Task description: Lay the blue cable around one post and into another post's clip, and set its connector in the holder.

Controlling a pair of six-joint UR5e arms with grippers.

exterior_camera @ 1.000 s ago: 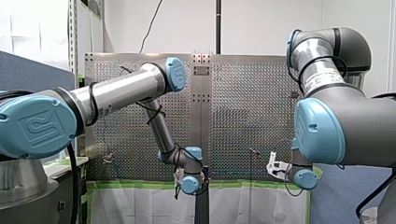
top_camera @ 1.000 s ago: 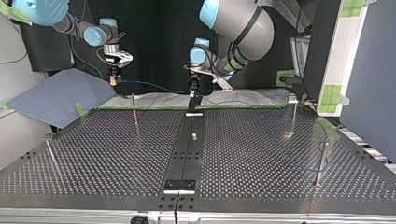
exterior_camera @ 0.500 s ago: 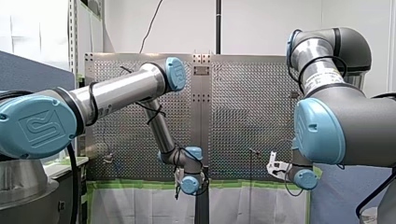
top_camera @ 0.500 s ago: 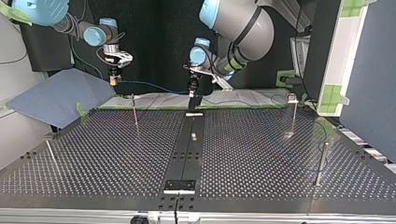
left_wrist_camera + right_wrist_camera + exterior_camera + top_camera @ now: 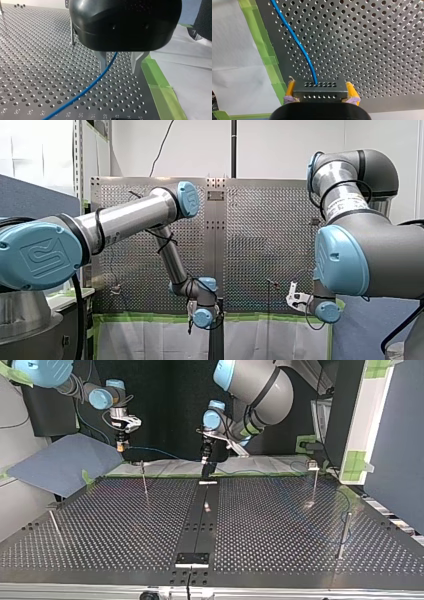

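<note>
In the right wrist view my right gripper [image 5: 320, 86] has its yellow pads shut on a small metal connector [image 5: 320, 94]. The blue cable [image 5: 299, 45] leaves the connector and runs over the perforated table. The left wrist view shows my left gripper [image 5: 120, 66] open, with the blue cable [image 5: 95, 82] passing loosely between its metal fingers, close to one of them. In the top view my right gripper [image 5: 120, 446] hangs at the left beyond the table's far edge. My left gripper [image 5: 206, 459] hangs at the middle, and the cable [image 5: 160, 452] spans the gap between them.
Thin metal posts stand on the table in the top view: one at far left [image 5: 144, 479], one at far right [image 5: 315, 482], one at near right [image 5: 345, 535], one at near left [image 5: 54, 526]. A small holder [image 5: 192, 559] sits on the black centre strip. Green tape [image 5: 156, 80] edges the table.
My left gripper's fingers have come apart, leaving the cable loose between them. Both arms stay where they were, and my right gripper keeps its hold on the connector.
</note>
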